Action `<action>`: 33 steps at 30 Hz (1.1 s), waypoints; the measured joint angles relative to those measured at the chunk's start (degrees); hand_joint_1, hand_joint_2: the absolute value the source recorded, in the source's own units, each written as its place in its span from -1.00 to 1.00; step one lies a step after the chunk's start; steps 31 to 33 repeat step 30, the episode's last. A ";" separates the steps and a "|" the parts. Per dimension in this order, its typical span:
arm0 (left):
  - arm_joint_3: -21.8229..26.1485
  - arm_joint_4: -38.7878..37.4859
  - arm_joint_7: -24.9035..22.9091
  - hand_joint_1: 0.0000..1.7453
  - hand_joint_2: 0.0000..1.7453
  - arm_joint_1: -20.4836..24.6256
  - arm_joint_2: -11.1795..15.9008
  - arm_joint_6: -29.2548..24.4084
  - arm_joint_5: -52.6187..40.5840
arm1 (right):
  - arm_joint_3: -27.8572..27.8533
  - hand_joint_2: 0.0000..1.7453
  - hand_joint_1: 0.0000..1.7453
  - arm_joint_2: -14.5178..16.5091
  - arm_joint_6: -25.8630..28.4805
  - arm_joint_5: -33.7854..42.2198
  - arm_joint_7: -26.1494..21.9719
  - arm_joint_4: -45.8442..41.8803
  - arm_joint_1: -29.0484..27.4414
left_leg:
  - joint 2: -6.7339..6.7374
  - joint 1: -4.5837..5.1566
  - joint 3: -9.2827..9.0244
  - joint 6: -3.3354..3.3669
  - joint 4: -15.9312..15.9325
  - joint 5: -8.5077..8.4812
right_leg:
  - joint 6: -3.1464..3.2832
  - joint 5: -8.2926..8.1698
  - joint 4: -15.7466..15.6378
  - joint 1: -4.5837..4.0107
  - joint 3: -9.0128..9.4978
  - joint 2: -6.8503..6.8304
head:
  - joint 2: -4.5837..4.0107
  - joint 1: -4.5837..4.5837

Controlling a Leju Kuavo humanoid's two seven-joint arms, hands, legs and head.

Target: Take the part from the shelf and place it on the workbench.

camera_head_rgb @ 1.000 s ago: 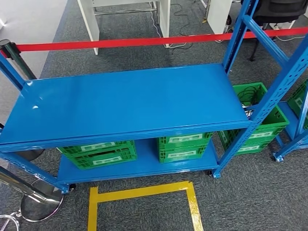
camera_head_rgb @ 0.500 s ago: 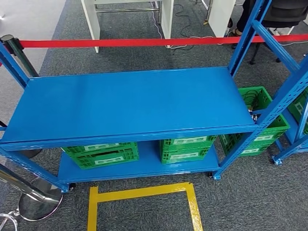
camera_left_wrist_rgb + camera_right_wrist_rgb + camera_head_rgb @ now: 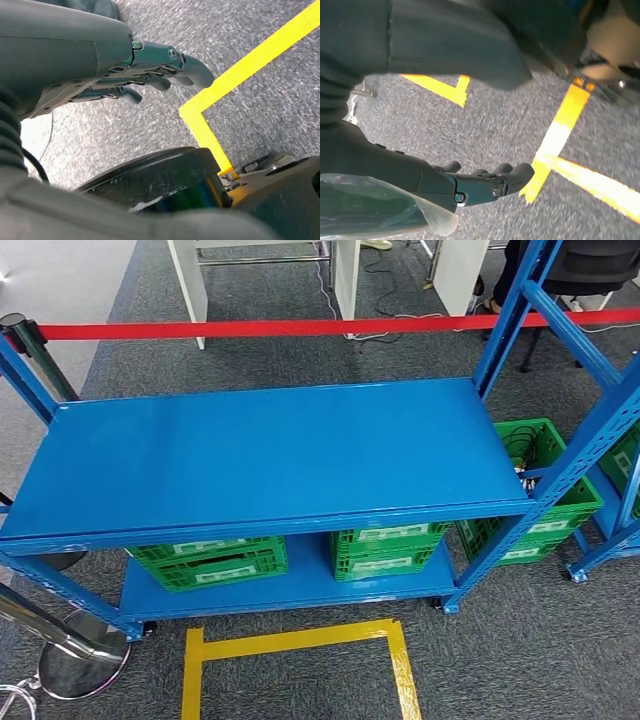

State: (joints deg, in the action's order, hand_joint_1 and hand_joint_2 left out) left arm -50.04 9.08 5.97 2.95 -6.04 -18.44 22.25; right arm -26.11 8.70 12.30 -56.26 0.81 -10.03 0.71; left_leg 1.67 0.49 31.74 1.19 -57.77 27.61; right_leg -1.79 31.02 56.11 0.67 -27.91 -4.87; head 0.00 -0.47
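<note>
Comparing with a second ago, the whole head view has shifted slightly, so the camera moved, not the things. The chrome post base (image 3: 75,665) shines at the left beside the smooth, glossy blue steel shelf (image 3: 264,455). Ribbed green crates (image 3: 207,562) sit on its lower deck. The left hand (image 3: 151,70) hangs over coarse grey carpet (image 3: 143,125), fingers straight, slightly apart, holding nothing. The right hand (image 3: 471,185) has straight, close fingers. A crinkled clear plastic bag (image 3: 369,205) lies against its outer side; I cannot tell whether it is held.
</note>
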 joint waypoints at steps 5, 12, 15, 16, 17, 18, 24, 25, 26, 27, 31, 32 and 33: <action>-0.05 0.01 -1.00 -1.00 -1.00 0.12 -0.22 -0.09 -0.11 | 0.03 -1.00 -1.00 0.00 -1.39 -1.52 0.31 0.00 0.00 | 0.00 -0.01 -0.18 -0.03 0.02 0.11 | -0.01 0.15 -0.01 0.01 -0.40 0.00 | 0.00 -0.01; -0.03 0.01 -1.25 -1.00 -1.00 0.17 -0.34 -0.19 -0.04 | 0.04 -1.00 -1.00 0.00 -1.21 -2.20 0.72 0.00 -0.03 | 0.00 0.00 -0.22 -0.02 0.02 0.13 | -0.01 0.17 -0.01 0.02 -0.33 0.00 | 0.00 -0.01; -0.03 0.01 -1.25 -1.00 -1.00 0.17 -0.34 -0.19 -0.04 | 0.04 -1.00 -1.00 0.00 -1.05 -2.28 0.69 0.00 -0.03 | 0.00 0.00 -0.23 -0.03 0.01 0.14 | -0.01 0.17 -0.01 0.02 -0.22 0.00 | 0.00 -0.01; -0.03 0.01 -1.25 -1.00 -1.00 0.17 -0.34 -0.19 -0.04 | 0.04 -1.00 -1.00 0.00 -0.96 -2.35 0.64 0.00 -0.03 | 0.00 0.00 -0.22 -0.03 0.01 0.14 | -0.01 0.17 -0.01 0.02 -0.18 0.00 | 0.00 -0.01; -0.03 0.01 -1.25 -1.00 -1.00 0.17 -0.34 -0.20 -0.04 | 0.06 -1.00 -1.00 0.00 -0.90 -2.44 0.52 0.00 -0.03 | 0.00 0.00 -0.22 -0.04 0.01 0.15 | -0.01 0.17 -0.01 0.01 -0.15 0.00 | 0.00 -0.01; -0.03 0.01 -1.25 -1.00 -1.00 0.17 -0.34 -0.20 -0.04 | 0.08 -1.00 -1.00 0.00 -0.88 -2.52 0.37 0.00 -0.02 | 0.00 0.00 -0.22 -0.04 0.02 0.15 | -0.01 0.17 -0.01 0.01 -0.13 0.00 | 0.00 -0.01; -0.03 0.01 -1.45 -1.00 -1.00 0.19 -0.34 -0.27 -0.04 | 0.21 -1.00 -1.00 0.00 -0.94 -2.94 0.04 0.00 0.02 | 0.00 -0.01 -0.25 -0.04 0.02 0.15 | 0.00 0.19 -0.01 0.01 -0.15 0.00 | 0.00 -0.01; -0.03 0.01 -1.60 -1.00 -1.00 0.19 -0.35 -0.31 -0.04 | 0.22 -1.00 -1.00 0.00 -0.89 -3.02 0.09 0.00 0.02 | 0.00 -0.01 -0.27 -0.04 0.02 0.15 | 0.00 0.19 -0.01 0.01 -0.17 0.00 | 0.00 -0.01; -0.03 0.01 -1.73 -1.00 -1.00 0.20 -0.36 -0.36 -0.04 | 0.23 -1.00 -1.00 0.00 -0.82 -3.07 0.14 0.00 0.02 | 0.00 -0.01 -0.28 -0.04 0.02 0.15 | 0.01 0.19 -0.01 0.01 -0.18 0.00 | 0.00 -0.01; -0.03 0.01 -1.83 -1.00 -1.00 0.21 -0.37 -0.39 -0.04 | 0.24 -1.00 -1.00 0.00 -0.72 -3.12 0.19 0.00 0.02 | 0.00 -0.01 -0.29 -0.04 0.02 0.15 | 0.01 0.20 -0.01 0.01 -0.20 0.00 | 0.00 -0.01; -0.03 0.01 -1.73 -1.00 -1.00 0.22 -0.41 -0.52 -0.01 | 0.26 -1.00 -1.00 0.00 -0.19 -3.15 0.21 0.00 0.03 | 0.00 -0.01 -0.31 -0.04 0.02 0.16 | 0.01 0.20 -0.01 0.01 -0.24 0.00 | 0.00 -0.01; -0.03 0.01 -1.73 -1.00 -1.00 0.22 -0.41 -0.52 -0.01 | 0.26 -1.00 -1.00 0.00 -0.19 -3.15 0.21 0.00 0.03 | 0.00 -0.01 -0.31 -0.04 0.02 0.16 | 0.01 0.20 -0.01 0.01 -0.24 0.00 | 0.00 -0.01; -0.03 0.01 -1.73 -1.00 -1.00 0.22 -0.41 -0.52 -0.01 | 0.26 -1.00 -1.00 0.00 -0.19 -3.15 0.21 0.00 0.03 | 0.00 -0.01 -0.31 -0.04 0.02 0.16 | 0.01 0.20 -0.01 0.01 -0.24 0.00 | 0.00 -0.01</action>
